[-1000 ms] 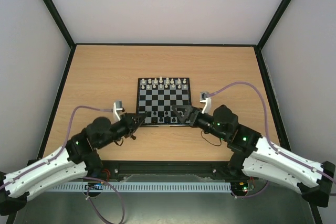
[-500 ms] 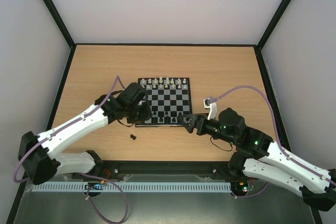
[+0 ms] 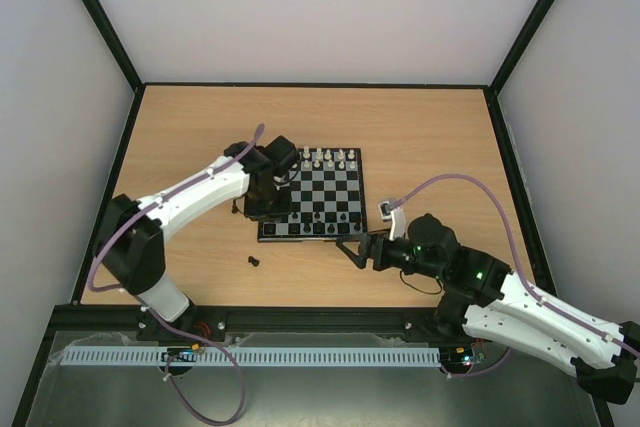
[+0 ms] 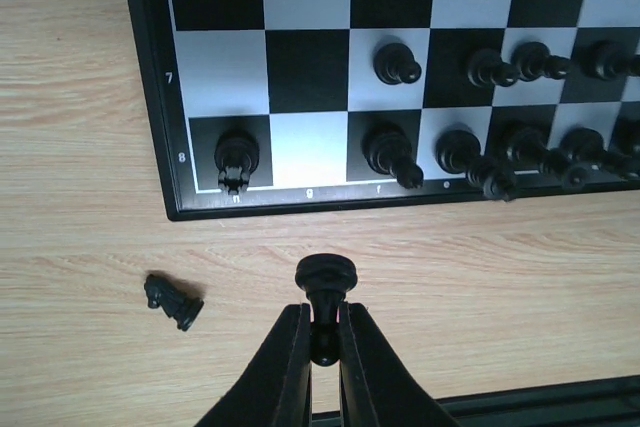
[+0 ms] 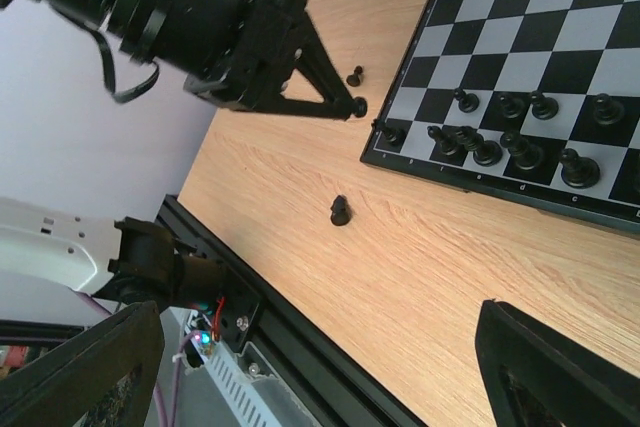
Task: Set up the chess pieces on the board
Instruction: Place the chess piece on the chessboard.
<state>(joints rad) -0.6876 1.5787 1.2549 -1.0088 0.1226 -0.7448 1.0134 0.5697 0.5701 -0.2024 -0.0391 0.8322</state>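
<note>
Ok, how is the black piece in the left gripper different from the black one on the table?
The pinched piece is clamped in the left gripper; the loose piece lies on its side on the table. The pinched piece looks slim and smooth, like a pawn; the loose piece looks lumpier, maybe a knight. Both are black, tiny and off the board.

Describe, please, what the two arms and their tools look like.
The left arm and right arm match: white shells over black joints, with a pale purple cable looping along each. Small green lights glow on the right arm. The left tool and right tool are black, each with two fingers tapering to points.
</note>
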